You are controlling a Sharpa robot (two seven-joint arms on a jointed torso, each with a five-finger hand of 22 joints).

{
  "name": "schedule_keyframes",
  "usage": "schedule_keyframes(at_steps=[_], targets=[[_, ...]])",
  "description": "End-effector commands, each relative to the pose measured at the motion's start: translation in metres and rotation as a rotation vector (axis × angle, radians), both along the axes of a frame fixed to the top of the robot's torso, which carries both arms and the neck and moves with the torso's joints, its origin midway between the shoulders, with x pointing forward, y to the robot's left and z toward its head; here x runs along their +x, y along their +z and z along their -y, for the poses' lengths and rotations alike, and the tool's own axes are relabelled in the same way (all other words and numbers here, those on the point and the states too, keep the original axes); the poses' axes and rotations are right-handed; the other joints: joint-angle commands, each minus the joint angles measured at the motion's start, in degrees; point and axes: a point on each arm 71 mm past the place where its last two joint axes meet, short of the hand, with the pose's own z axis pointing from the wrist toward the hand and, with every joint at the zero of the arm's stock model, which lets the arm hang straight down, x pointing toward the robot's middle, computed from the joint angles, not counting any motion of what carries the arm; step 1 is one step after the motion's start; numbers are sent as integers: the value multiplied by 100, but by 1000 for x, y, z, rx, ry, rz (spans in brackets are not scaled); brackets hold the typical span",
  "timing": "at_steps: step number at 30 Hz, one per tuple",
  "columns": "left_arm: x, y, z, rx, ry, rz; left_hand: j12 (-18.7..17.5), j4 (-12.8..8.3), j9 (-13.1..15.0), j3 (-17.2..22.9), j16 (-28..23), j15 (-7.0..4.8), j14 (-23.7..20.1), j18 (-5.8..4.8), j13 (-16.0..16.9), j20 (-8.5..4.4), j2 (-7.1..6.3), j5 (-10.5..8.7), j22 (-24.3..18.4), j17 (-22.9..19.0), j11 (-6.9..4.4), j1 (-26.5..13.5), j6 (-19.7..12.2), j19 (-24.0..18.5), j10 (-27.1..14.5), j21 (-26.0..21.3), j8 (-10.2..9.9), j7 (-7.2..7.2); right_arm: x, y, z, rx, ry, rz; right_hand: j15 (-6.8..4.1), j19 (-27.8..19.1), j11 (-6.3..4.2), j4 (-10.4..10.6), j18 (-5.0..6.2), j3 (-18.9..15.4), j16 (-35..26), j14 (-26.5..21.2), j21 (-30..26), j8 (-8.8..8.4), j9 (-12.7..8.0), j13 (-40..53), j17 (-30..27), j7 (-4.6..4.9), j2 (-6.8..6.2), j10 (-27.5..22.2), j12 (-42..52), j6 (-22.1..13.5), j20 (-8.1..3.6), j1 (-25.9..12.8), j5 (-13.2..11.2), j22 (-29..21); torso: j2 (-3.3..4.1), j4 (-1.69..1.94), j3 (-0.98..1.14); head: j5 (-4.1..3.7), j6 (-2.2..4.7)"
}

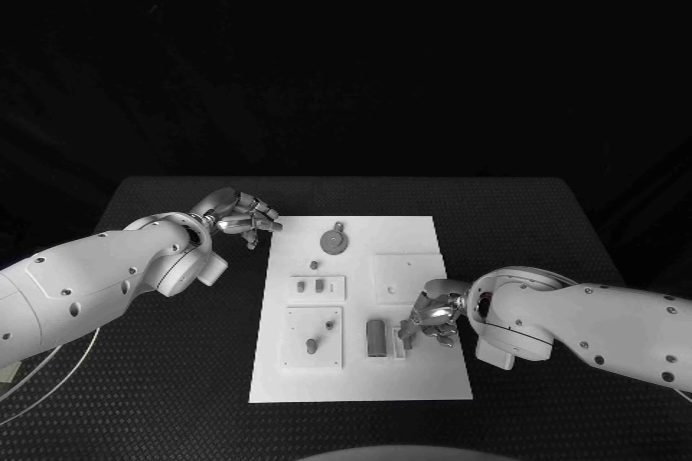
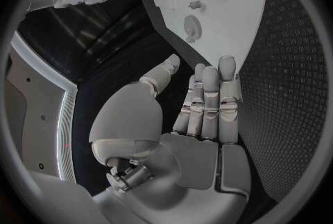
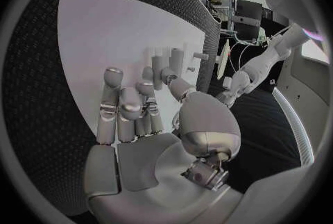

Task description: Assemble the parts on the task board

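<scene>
- The left hand (image 1: 242, 217) hovers over the black table (image 1: 173, 361), just off the upper left corner of the white board (image 1: 433, 381). In the left wrist view its fingers (image 2: 208, 99) stand straight and close side by side, with the thumb set apart from them, and nothing lies in the palm.
- The board lies in the middle of the table, its long side running away from the robot.
- Near the far end of the board sits a round disc part (image 1: 335, 241) with a short stem pointing away; it is well apart from both hands.
- Below it, on the left half of the board, a small plate (image 1: 317, 287) carries two short pegs (image 1: 307, 286) side by side.
- Nearer the robot a larger square plate (image 1: 315, 338) holds two more small pieces, one of them tilted.
- Right of that plate a dark upright block (image 1: 376, 336) stands on the board, just beside the right hand.
- On the right half, a plain square plate (image 1: 401, 274) lies flat, just beyond the right hand.
- The right hand (image 1: 433, 319) is low over the right edge of the board, fingers curled downward near the block. In the right wrist view its fingers (image 3: 132, 110) are bent in together toward some pale pegs (image 3: 170, 63); I cannot tell whether they clamp any piece.
</scene>
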Motion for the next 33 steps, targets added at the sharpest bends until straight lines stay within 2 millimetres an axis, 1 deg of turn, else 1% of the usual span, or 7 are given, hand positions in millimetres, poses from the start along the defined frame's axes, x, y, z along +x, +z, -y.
schedule_keyframes(at_steps=[1, 9, 12, 17, 26, 29, 33], targets=[[0, 0, 2, -4, -13, -4, 25, 36, -8, 2, -27, -2, 52, 469, 9, 0, 8, -21, 6, 9, 44, -64, -10, 36, -100, -31, 35, 34, -3, -2, -2, 2, 15, -36, -33, 13, -23, -6, 81, -17, -11, -2, 16, 17, -2, -3, 2, 52, 146, 38, -12, -15, 9, 127, 15, 114, 0, 1, 3, 0, -4], [-1, 0, 2, -4, -14, -5, 27, 37, -9, 2, -27, -2, 52, 470, 9, 0, 7, -21, 9, 9, 44, -64, -12, 37, -101, -33, 36, 34, -5, -3, -2, 2, 22, -64, -34, 10, -24, -4, 81, -21, -12, -4, 14, 14, -4, -4, 1, 52, 143, 36, -14, -15, 10, 124, 15, 114, -2, 0, -1, 3, -18], [-1, 0, 2, -4, -13, -4, 27, 37, -9, 2, -27, -2, 52, 470, 9, 0, 6, -21, 9, 9, 44, -64, -12, 37, -102, -33, 37, 34, -6, -3, -3, 3, 24, -63, -34, 9, -24, -4, 81, -22, -13, -4, 14, 13, -4, -4, 1, 52, 143, 36, -15, -15, 10, 125, 15, 114, 0, 2, 1, 4, -22], [-1, 0, 2, -4, -14, -5, 28, 38, -9, 2, -27, -2, 52, 470, 9, 0, 6, -22, 11, 10, 44, -64, -12, 37, -102, -35, 38, 34, -6, -3, -5, 7, 24, -59, -34, 7, -24, -4, 81, -23, -13, -5, 13, 12, -5, -4, 1, 52, 142, 35, -15, -15, 10, 124, 15, 114, -1, 3, 2, 10, -21], [-1, 0, 1, -3, -13, -5, 30, 40, -10, 1, -27, -2, 52, 470, 9, 1, 7, -21, 13, 10, 44, -65, -13, 38, -103, -36, 39, 34, -4, -2, -5, 10, 13, -45, -35, 6, -25, -4, 81, -25, -13, -6, 13, 11, -6, -4, 1, 51, 140, 35, -16, -14, 10, 124, 15, 114, 0, 0, -2, 19, -19], [-1, 0, 1, -3, -12, -5, 30, 40, -10, 1, -27, -2, 52, 470, 9, 1, 7, -21, 14, 10, 44, -66, -14, 39, -103, -37, 39, 34, -4, -3, -5, 9, 10, -42, -35, 5, -25, -4, 81, -27, -13, -6, 13, 10, -6, -4, 0, 51, 138, 34, -16, -14, 10, 124, 14, 114, -1, 5, -4, 22, -16], [-1, 0, 1, -3, -12, -7, 31, 41, -11, 1, -27, -2, 52, 470, 9, 1, 7, -22, 15, 11, 44, -67, -15, 39, -103, -38, 39, 34, -4, -3, -6, 3, 24, -54, -28, 0, -16, 17, 81, -85, -25, -14, 4, -10, -17, -9, -7, 61, 42, 21, -29, -25, 24, 31, 14, 109, -1, 3, -3, 27, -17]])
